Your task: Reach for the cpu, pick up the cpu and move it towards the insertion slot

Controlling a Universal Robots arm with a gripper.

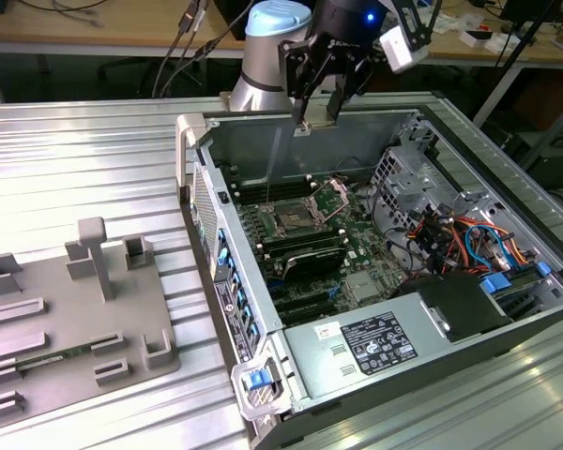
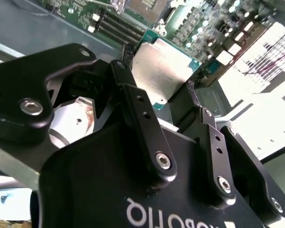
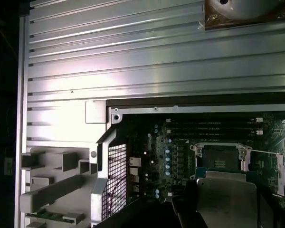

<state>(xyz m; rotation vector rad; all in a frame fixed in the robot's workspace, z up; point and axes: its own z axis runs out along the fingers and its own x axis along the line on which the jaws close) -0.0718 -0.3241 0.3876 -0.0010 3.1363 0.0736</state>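
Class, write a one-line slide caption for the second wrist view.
Pincer shut on the cpu, held above the motherboard.

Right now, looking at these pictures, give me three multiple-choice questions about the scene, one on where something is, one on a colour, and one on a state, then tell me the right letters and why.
1. Where is the cpu?
A. seated in the insertion slot
B. between the fingers of the gripper, above the open computer case
C. on the grey holder tray

2. What colour is the thin rim of the cpu?
A. red
B. green
C. yellow

3. What is the state of the insertion slot?
A. unfilled, its dark centre exposed
B. filled by the cpu
C. covered by a heatsink

Answers:
1 B: in the second wrist view the black fingers flank the chip, and in the exterior view the gripper hangs above the computer case.
2 B: a green edge shows along the silvery top.
3 A: the first wrist view shows the metal frame around a bare dark centre, with the chip beside it, off the board.
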